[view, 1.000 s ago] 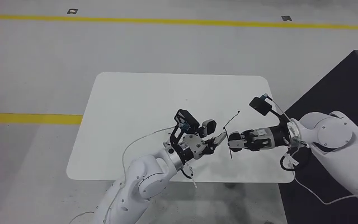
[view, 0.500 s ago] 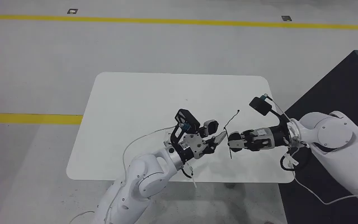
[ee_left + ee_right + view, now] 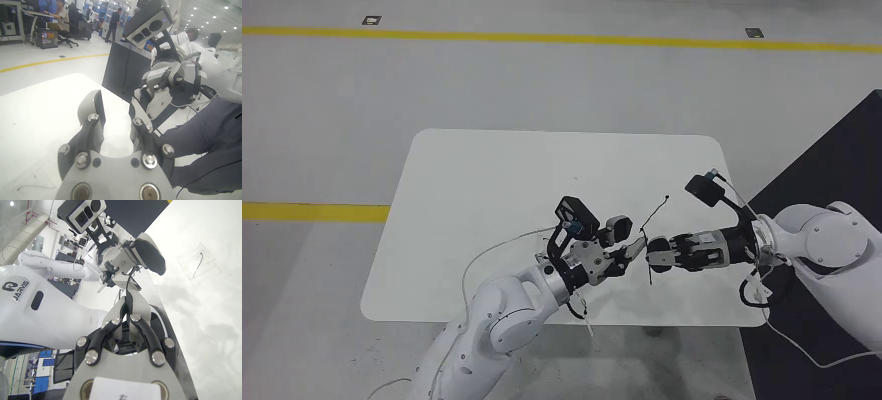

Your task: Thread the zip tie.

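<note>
While held tip-to-tip over table [image 3: 492, 200] | left claw [image 3: 116, 102] spread | right claw [image 3: 127, 295] apparently pinching zip tie [image 3: 128, 283]

A robotics lab: yellow floor line [image 3: 542, 39], framed workbench [image 3: 19, 19], office chair [image 3: 72, 11] behind.

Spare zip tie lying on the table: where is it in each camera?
Top view: spare zip tie on the table, just beyond the right gripper.
Left wrist view: spare zip tie near the base of the left gripper.
Right wrist view: spare zip tie on a clear sheet, past the left gripper.
Shared landmark: right gripper, shut on the held zip tie.
</note>
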Robot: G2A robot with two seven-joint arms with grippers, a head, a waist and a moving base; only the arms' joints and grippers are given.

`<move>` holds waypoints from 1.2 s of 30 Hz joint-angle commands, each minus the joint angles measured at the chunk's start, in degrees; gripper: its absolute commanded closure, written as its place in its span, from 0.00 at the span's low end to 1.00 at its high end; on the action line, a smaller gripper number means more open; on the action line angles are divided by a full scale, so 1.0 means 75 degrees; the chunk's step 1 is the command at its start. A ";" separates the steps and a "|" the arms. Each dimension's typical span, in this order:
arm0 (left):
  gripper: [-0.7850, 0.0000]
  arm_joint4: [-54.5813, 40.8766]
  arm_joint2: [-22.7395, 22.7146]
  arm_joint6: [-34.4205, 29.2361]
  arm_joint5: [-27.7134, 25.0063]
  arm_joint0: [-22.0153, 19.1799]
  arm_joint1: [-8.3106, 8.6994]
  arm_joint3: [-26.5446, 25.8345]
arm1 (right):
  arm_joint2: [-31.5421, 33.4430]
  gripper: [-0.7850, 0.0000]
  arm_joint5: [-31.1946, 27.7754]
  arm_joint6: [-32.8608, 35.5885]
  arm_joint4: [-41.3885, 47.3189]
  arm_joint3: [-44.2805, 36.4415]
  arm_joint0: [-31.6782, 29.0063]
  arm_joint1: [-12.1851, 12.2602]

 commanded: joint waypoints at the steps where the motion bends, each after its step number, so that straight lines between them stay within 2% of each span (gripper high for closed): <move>1: 0.67 0.0007 -0.0019 0.0014 -0.0018 0.0022 0.0000 -0.0007 | 0.0006 1.00 0.0036 0.0050 0.0023 0.0015 -0.0008 -0.0020; 16: 0.68 0.0111 -0.0061 0.0002 -0.0119 0.0092 -0.0009 -0.0036 | 0.0020 1.00 0.0237 0.0276 0.0097 0.0187 0.0034 -0.0179; 36: 0.66 0.0179 -0.0423 0.0063 -0.0222 0.0328 0.0040 -0.0013 | 0.0077 1.00 0.0460 0.1468 0.1451 0.0683 0.0188 -0.0396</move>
